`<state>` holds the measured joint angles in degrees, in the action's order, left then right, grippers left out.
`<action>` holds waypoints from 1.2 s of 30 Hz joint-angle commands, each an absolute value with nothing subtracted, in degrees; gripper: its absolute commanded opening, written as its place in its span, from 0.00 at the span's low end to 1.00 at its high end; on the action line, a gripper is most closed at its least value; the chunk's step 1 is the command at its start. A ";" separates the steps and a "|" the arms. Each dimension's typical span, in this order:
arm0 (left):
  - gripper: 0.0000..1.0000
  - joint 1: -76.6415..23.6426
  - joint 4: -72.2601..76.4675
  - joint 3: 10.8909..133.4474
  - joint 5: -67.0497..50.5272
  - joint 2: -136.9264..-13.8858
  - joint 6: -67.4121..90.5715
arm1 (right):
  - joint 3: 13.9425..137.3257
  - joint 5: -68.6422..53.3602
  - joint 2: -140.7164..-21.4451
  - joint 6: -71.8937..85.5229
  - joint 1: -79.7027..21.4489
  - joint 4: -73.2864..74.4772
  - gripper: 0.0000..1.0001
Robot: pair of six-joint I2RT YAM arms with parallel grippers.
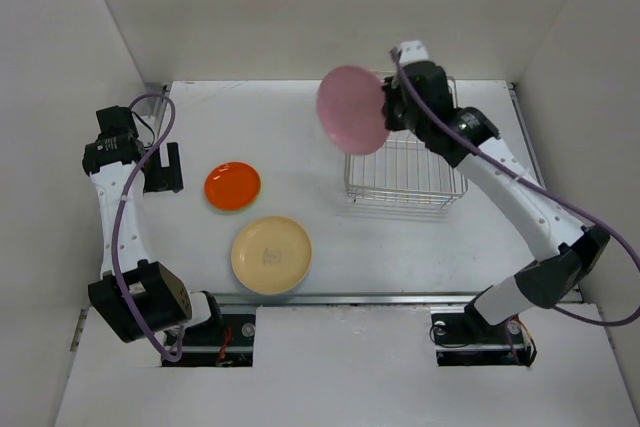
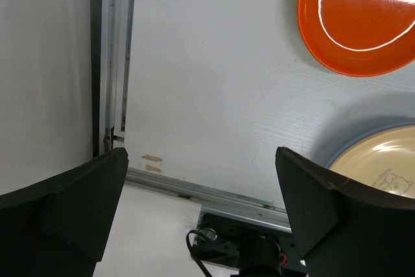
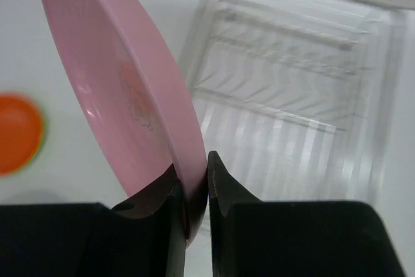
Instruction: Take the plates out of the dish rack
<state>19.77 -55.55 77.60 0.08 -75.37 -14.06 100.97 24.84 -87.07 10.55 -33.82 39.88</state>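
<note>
My right gripper (image 1: 388, 107) is shut on the rim of the pink plate (image 1: 352, 109) and holds it on edge in the air, over the left end of the wire dish rack (image 1: 405, 175). In the right wrist view the fingers (image 3: 224, 192) pinch the pink plate (image 3: 123, 89) above the blurred rack (image 3: 292, 95). The rack shows no plates. The orange-red plate (image 1: 232, 185) lies on a lime green one, of which only a rim shows (image 3: 43, 135). The pale yellow-orange plate (image 1: 271, 254) lies on the blue plate, of which only a rim shows (image 2: 363, 142). My left gripper (image 1: 165, 169) is open and empty, left of the orange-red plate (image 2: 360, 21).
White walls enclose the table on three sides. A metal rail (image 2: 214, 192) runs along the table's near edge, with the arm bases in front of it. The two plate stacks sit left of centre, with the rack at the right back.
</note>
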 commanded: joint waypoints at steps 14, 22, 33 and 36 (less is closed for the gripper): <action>0.96 20.04 -56.95 79.37 -1.23 -75.23 -13.27 | 81.65 -23.37 -100.45 10.72 -48.42 19.69 0.00; 0.96 20.04 -56.95 78.84 -0.70 -74.71 -13.80 | 85.07 -26.54 -110.82 11.25 -48.96 20.21 0.13; 0.96 20.04 -56.95 78.84 -0.79 -74.71 -13.80 | 90.96 -13.71 -113.12 8.09 -55.55 30.23 0.67; 0.96 20.04 -56.95 78.84 -0.79 -74.71 -13.80 | 91.58 -11.70 -113.12 8.09 -56.16 30.85 0.67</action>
